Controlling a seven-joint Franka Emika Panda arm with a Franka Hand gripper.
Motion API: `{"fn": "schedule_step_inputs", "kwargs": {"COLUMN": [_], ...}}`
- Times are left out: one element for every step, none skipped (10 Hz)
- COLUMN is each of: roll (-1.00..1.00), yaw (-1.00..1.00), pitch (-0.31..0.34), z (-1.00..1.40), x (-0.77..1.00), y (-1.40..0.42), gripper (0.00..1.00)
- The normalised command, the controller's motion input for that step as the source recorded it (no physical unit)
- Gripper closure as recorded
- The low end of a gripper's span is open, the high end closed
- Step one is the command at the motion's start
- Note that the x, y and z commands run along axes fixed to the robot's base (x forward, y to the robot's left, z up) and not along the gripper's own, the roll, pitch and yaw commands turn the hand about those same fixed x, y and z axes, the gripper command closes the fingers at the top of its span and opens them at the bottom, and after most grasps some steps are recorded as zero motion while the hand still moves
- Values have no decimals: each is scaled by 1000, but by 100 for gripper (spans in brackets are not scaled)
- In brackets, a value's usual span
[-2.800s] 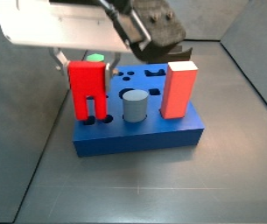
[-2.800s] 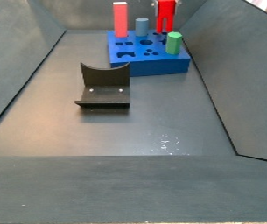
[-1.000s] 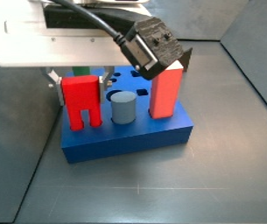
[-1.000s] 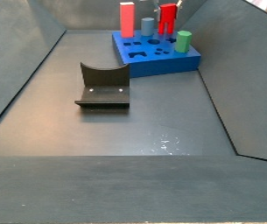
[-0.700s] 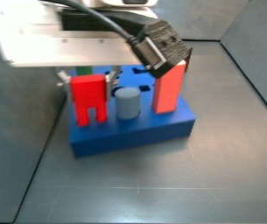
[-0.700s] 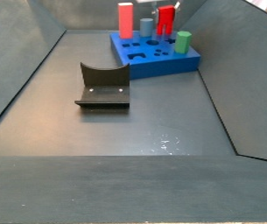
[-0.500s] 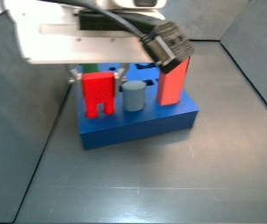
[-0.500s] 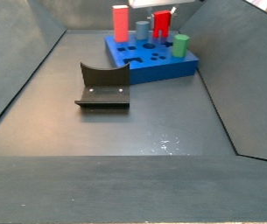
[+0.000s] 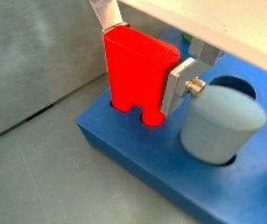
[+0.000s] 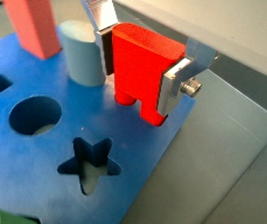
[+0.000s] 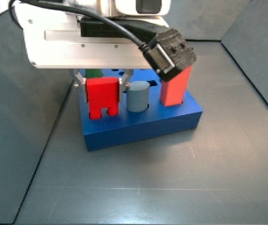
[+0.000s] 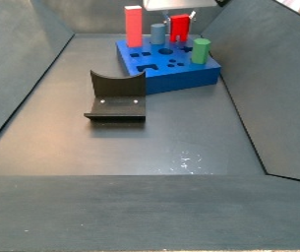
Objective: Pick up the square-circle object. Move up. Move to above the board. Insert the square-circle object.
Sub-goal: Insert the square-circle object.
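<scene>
Compared with the frame half a second back, the square-circle object (image 11: 102, 97) sits lower against the board (image 11: 142, 128); its legs look brought down into the holes, where before they were higher. The board seems shifted a little as well, though I cannot tell whether it was dragged or only the view differs. The end effector (image 9: 139, 59) is clenched on the square-circle object (image 9: 138, 74): both wrist views show silver plates pressed flat to its two side faces. In a wrist view the leg tips (image 10: 151, 112) sit in holes near the board's (image 10: 31, 149) edge, below the surface. A grey cylinder (image 9: 222, 119) stands just beside, and an orange-red block (image 11: 176, 86) beyond. My judgement: this is the lowering, so clearing the neighbours matters next.
</scene>
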Motion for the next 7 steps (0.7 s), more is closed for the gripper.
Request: {"fn": "schedule_step_inputs", "kwargs": {"roll": [0, 0, 0, -26, 0, 100, 106], "yaw": [-1000, -874, -183, -134, -6, -69, -174], "pitch": [-123, -59, -61, -54, -41, -91, -20], "z": [-911, -700, -354, -114, -80, -1000, -1000], "x": [-43, 0, -109, 0, 0, 0, 0], "y": [0, -160, -57, 0, 0, -183, -157], "gripper": [100, 100, 100, 100, 100, 100, 100]}}
